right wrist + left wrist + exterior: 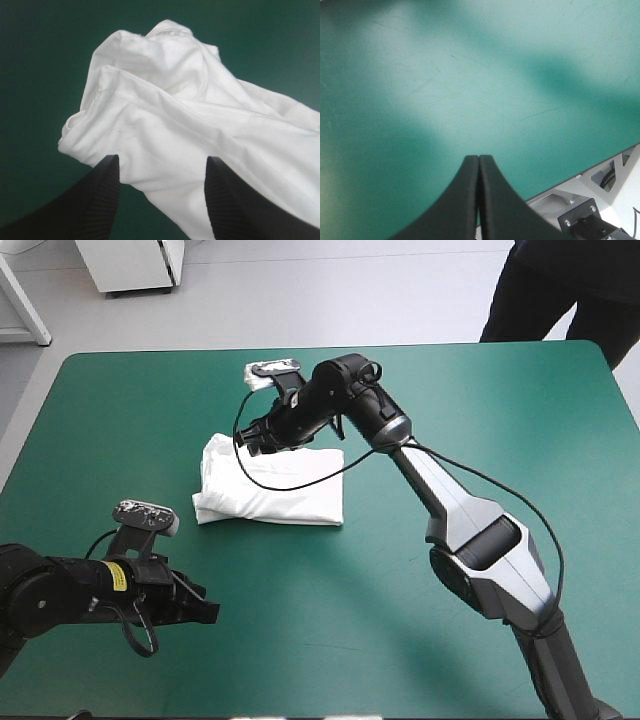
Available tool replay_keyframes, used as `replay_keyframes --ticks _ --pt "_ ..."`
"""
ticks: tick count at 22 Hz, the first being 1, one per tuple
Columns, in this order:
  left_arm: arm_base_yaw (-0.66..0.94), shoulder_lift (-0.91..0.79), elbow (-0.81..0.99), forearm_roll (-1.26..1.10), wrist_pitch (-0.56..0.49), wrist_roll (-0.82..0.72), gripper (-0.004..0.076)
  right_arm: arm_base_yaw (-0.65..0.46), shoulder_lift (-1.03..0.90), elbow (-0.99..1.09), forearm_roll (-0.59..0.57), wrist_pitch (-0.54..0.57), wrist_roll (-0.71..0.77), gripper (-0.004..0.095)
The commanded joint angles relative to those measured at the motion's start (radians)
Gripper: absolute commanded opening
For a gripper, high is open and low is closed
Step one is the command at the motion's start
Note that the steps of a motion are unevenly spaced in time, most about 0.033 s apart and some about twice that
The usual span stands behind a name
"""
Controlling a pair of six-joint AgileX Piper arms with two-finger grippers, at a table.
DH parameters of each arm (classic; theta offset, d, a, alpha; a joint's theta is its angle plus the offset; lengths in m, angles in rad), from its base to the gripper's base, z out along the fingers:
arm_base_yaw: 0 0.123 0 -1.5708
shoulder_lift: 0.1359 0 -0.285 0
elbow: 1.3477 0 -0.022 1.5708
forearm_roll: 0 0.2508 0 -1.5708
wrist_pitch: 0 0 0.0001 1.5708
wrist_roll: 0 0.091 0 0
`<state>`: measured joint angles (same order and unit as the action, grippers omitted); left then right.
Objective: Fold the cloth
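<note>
The white T-shirt [270, 488] lies as a folded bundle on the teal-green cover, a little left of the table's middle. My right gripper [256, 440] hovers over its far edge, open, with the fingers apart above the cloth. In the right wrist view the T-shirt [190, 125] spreads rumpled ahead of and under the right gripper [162, 165], nothing held between the fingers. My left gripper [205, 612] hovers near the table's front left, away from the shirt. In the left wrist view the left gripper [478, 160] is shut in one pointed arch over bare cover.
The teal-green cover [480, 420] shows bare on the right half and along the front. The table's front edge [580, 175] runs to the right of the left gripper in its wrist view. The right arm [450, 500] reaches across the middle from the front right.
</note>
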<state>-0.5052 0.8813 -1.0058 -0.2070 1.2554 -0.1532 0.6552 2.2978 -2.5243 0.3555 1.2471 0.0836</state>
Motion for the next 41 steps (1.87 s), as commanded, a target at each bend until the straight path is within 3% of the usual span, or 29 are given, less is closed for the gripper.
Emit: replay_keyframes --ticks 1,6,9,19,29,31,32,34,37,41 --pt "0.000 -0.008 -0.026 -0.040 0.030 -0.008 -0.0022 -0.043 -0.132 0.052 0.002 0.004 0.002 0.0486" --pt "0.000 -0.008 -0.026 -0.040 0.028 -0.004 -0.0022 -0.113 -0.295 0.436 -0.016 -0.006 -0.060 0.0487" --pt "0.000 -0.008 -0.026 -0.040 0.028 0.002 -0.0022 -0.131 -0.319 0.542 0.008 -0.055 -0.084 0.0487" --pt "0.000 -0.008 -0.026 -0.040 0.028 0.002 -0.0022 -0.159 -0.259 0.648 0.023 -0.174 -0.093 0.0486" --pt "0.000 -0.008 -0.026 -0.036 0.021 0.002 -0.0022 -0.159 -0.182 0.648 0.103 -0.195 -0.116 0.0478" --pt "0.000 -0.008 -0.026 -0.034 0.021 0.002 -0.0022 -0.159 -0.182 0.648 0.091 -0.192 -0.112 0.0337" --pt "0.000 -0.008 -0.026 -0.034 0.021 0.002 -0.0022 -0.159 -0.182 0.648 0.080 -0.181 -0.112 0.0146" --pt "0.000 -0.008 -0.026 -0.034 0.021 0.002 -0.0022 -0.159 -0.182 0.648 0.037 -0.137 -0.106 -0.0009" --pt "0.000 -0.008 -0.026 -0.034 0.021 0.002 -0.0022 -0.159 -0.194 0.648 -0.172 -0.018 -0.084 -0.0017" --pt "0.000 -0.008 -0.026 -0.039 0.021 0.002 -0.0022 -0.220 -0.256 0.648 -0.260 0.002 -0.044 -0.0017"
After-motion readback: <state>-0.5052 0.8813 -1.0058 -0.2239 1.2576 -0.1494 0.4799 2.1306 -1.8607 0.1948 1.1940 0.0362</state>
